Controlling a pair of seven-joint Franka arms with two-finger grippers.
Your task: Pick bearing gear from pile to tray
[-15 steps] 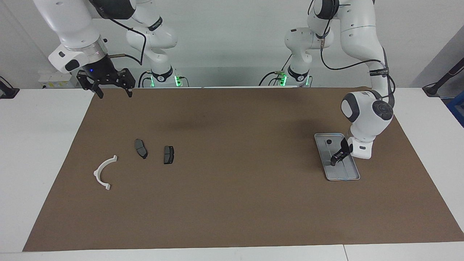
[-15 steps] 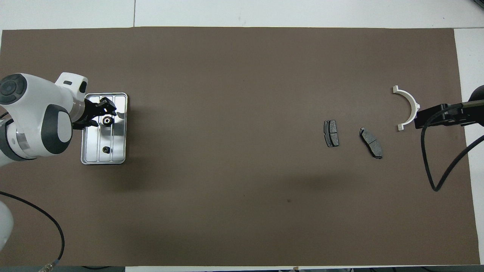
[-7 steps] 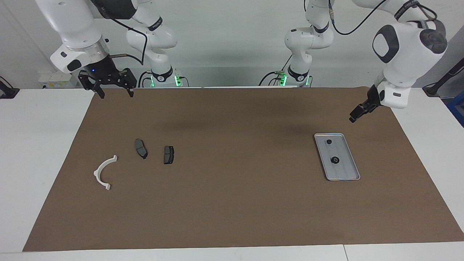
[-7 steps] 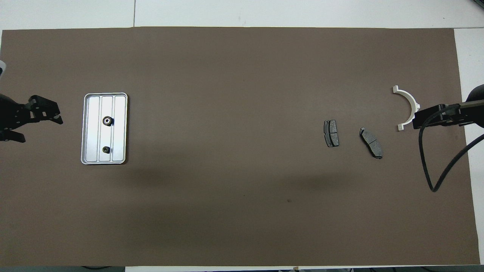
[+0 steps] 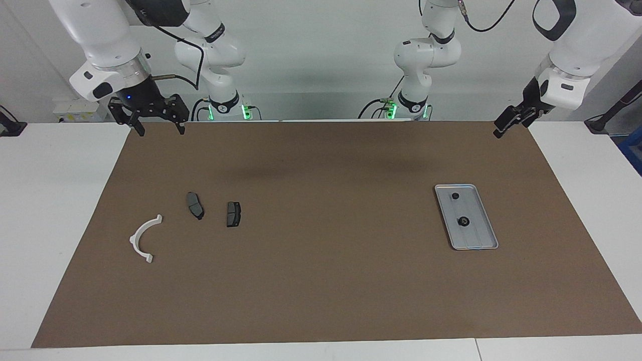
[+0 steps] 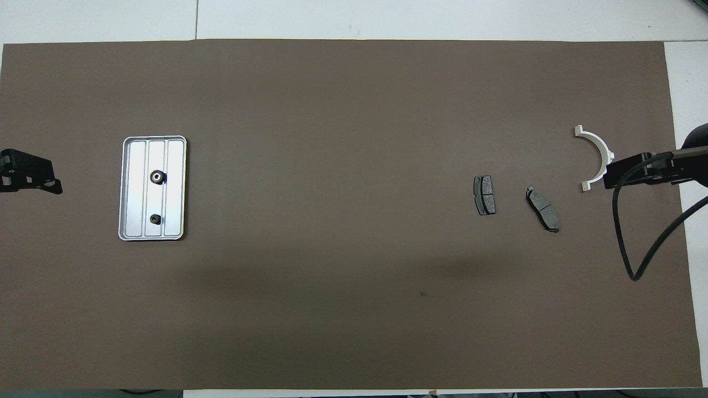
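Both small black round bearing gears point(image 5: 464, 221) lie in the flat ridged silver-grey metal tray point(image 5: 487, 236), hard, light, likely to roll, best pinched across the rim; my left hand point(image 5: 510, 122) hangs raised, grip open, holding nothing

A pale grey wall point(image 5: 321, 65) stands along the robots' edge of the white table point(image 5: 55, 200). A brown mat point(image 5: 326, 281) covers most of the tabletop, leaving white margins at both ends.

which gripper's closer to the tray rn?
Left. The left gripper is raised over the mat's edge at the tray's end of the table. The right gripper waits raised at the other end, by the white bracket.
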